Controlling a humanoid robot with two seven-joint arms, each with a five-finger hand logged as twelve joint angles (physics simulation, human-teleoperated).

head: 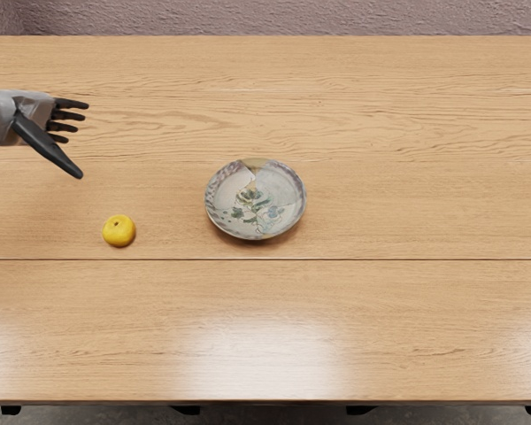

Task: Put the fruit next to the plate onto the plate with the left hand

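A small yellow-orange fruit (119, 230) lies on the wooden table, to the left of the plate. The plate (223, 181) is round and pale with a green leaf pattern, near the table's middle, and holds nothing. My left hand (57, 128) comes in from the left edge, up and to the left of the fruit, well apart from it. Its black fingers (70, 115) are spread and the thumb points down toward the right; it holds nothing. The right arm does not show.
The wooden table (380, 310) stretches wide in every direction around the plate and fruit. Its front edge runs along the bottom of the view, its back edge along the top under a grey wall.
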